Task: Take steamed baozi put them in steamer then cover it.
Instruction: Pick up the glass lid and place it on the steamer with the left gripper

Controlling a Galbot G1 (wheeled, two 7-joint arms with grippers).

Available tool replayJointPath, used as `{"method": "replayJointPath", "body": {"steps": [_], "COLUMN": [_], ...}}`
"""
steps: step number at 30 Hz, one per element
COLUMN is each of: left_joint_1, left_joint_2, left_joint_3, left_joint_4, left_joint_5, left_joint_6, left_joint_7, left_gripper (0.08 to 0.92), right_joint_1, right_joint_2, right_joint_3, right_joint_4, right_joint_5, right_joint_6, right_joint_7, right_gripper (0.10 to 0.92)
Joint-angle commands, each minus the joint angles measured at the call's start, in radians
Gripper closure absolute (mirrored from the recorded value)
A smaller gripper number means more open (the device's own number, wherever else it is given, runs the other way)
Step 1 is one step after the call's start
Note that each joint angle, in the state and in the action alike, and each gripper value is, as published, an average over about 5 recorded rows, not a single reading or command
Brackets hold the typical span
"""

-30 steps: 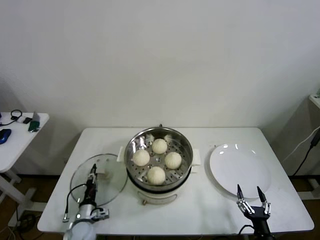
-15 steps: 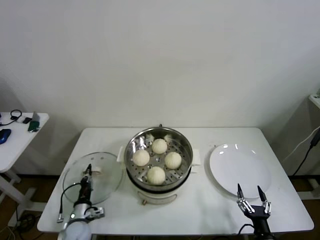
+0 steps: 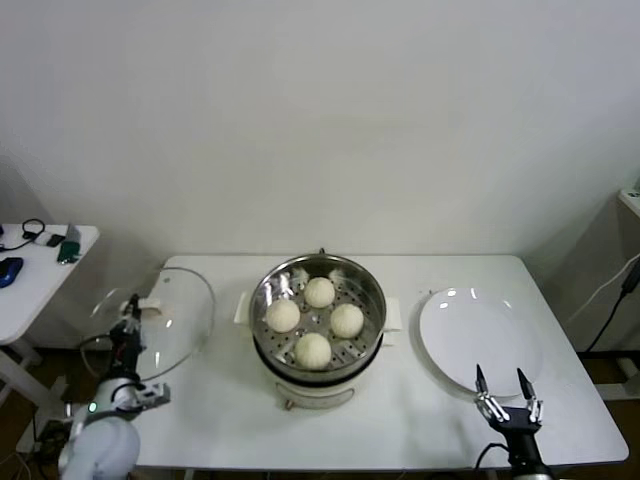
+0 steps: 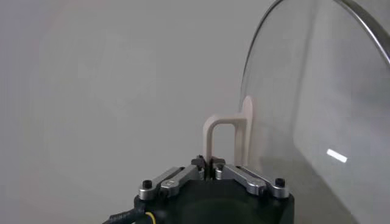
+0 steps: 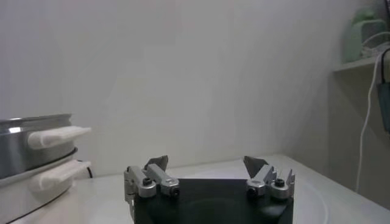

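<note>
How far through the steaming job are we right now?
Loading looks done: all four steamed baozi sit on the tray inside the steamer, and the white plate is bare. In hand: the left gripper has its jaws clamped on the cover handle, with the lid tilted up off the table, left of the steamer. Left: set it on the steamer. The right gripper waits open near the plate.

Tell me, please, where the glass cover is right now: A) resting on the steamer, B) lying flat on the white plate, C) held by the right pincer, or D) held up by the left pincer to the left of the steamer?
D: the left pincer grips the cover by its handle, lifted beside the open steamer.
</note>
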Motion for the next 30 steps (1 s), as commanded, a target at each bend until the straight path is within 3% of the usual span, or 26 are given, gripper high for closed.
{"method": "replayJointPath", "body": {"steps": [1,9,17,30], "left_joint_1": [-0.069,-0.273,-0.384,-0.439], "left_joint_2": [0.169,0.105,-0.008,-0.271], "left_joint_3": [0.132,0.419,0.615,0.75], "left_joint_4": [-0.351,-0.418,-0.397,-0.219], "left_joint_5": [-0.133,-0.005,0.23,0.444], "left_joint_6": [0.311,0.48,0.496,0.496], "left_joint_7": [0.206,0.328,0.478,0.564], "left_gripper": [0.862,0.862,0.862,0.862], "right_joint_1": [0.011,0.037,0.054,0.056], "right_joint_2": [0.005,0.009,0.014,0.03], "right_joint_3": [-0.006,-0.023,-0.035,-0.032], "right_joint_4": [-0.012,-0.054,-0.102,-0.147], "right_joint_5": [-0.051,-0.069,-0.071,-0.071], "right_joint_6": [-0.001,0.024,0.06,0.101], "right_joint_7": [0.012,0.005,0.004,0.005], "right_gripper": [0.203,0.203,0.203,0.203]}}
